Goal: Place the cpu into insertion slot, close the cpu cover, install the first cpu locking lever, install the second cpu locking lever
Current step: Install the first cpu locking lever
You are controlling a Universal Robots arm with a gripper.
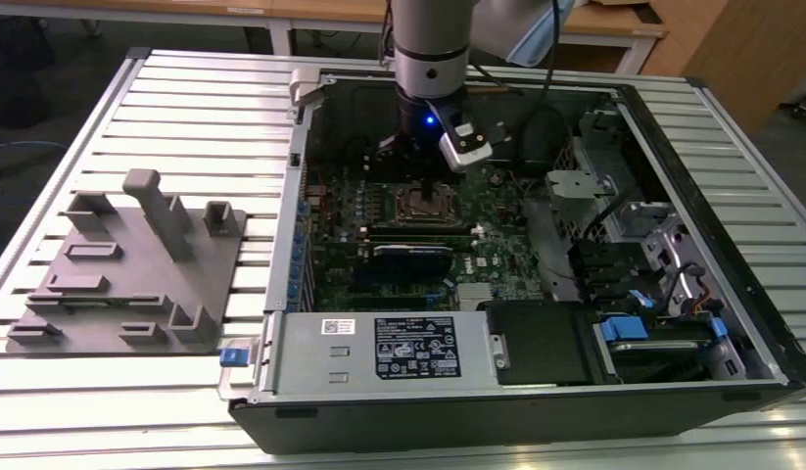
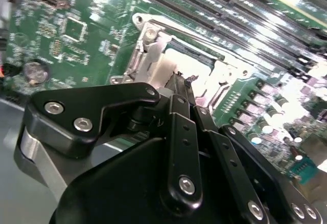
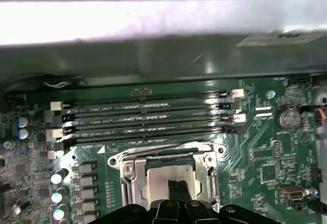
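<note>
Tool (image 3: 179, 191) fingers together, tips down on cpu (image 3: 168, 175) seated in insertion slot (image 3: 127, 170); cpu cover (image 2: 153, 55) closed.

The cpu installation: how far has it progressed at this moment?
The cpu already seems to lie in the insertion slot, its silver face showing through the metal frame. In hand: the gripper is right over the chip, fingertips close together; whether they touch it I cannot tell. The cpu cover seems down around the chip, but this is uncertain. I cannot tell whether the locking levers are latched.
</note>
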